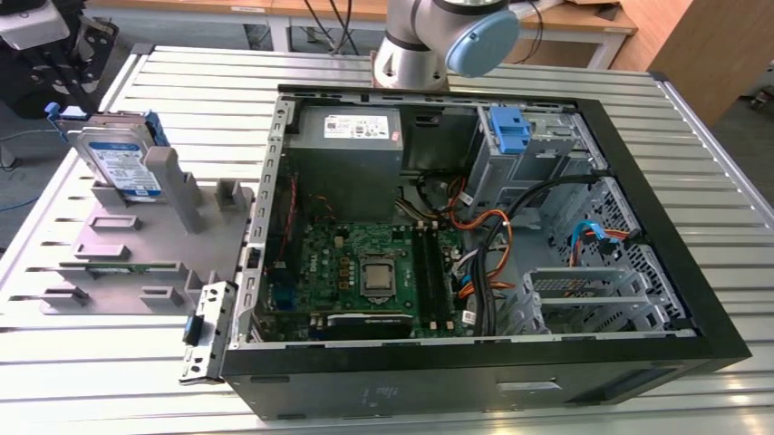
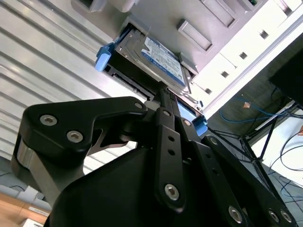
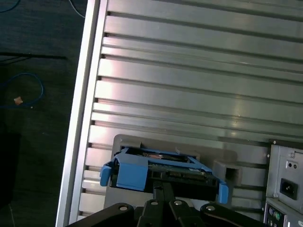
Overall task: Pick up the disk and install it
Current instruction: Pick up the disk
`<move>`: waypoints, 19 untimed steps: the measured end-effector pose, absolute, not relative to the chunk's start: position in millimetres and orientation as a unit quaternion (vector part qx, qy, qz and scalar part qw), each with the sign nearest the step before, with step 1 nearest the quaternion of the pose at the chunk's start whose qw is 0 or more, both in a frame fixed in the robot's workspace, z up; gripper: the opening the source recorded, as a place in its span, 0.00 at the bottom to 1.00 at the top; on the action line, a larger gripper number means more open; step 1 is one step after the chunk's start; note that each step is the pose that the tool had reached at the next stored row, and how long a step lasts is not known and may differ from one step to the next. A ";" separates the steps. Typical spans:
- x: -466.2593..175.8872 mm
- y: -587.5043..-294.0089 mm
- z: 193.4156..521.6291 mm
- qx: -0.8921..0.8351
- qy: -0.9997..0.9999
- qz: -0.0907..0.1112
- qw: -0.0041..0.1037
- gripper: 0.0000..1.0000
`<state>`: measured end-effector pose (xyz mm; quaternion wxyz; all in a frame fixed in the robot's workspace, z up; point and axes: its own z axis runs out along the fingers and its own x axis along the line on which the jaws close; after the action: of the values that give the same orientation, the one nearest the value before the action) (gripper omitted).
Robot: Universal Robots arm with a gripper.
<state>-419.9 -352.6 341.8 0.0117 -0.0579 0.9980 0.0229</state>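
The disk (image 1: 119, 159) stands on edge in a slot of the grey holder (image 1: 133, 240) at the exterior view's left, its white-and-blue label facing out and blue rails along its sides. My gripper (image 1: 75, 95) hangs just above its upper edge. In the second wrist view the black fingers come together at a point (image 2: 163, 90) right at the edge of the disk (image 2: 156, 54). The first wrist view shows the same: the gripper (image 3: 164, 188) is shut with nothing between its fingers, right over the blue-railed disk (image 3: 161, 165).
An open computer case (image 1: 484, 227) lies on the slatted metal table (image 1: 677, 145), with motherboard, cables and a grey power supply (image 1: 351, 131) inside. A bare blue bracket (image 1: 514, 131) sits in the drive cage at the back. The arm's base (image 1: 423, 45) stands behind the case.
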 end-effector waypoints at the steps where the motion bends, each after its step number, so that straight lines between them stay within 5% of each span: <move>1: -419.9 -352.6 341.8 -0.064 0.998 0.023 0.012 0.11; 19: -419.9 -352.6 341.8 -0.097 0.995 0.023 0.011 0.11</move>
<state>-419.9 -352.6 341.8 0.0108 -0.0969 0.9950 0.0233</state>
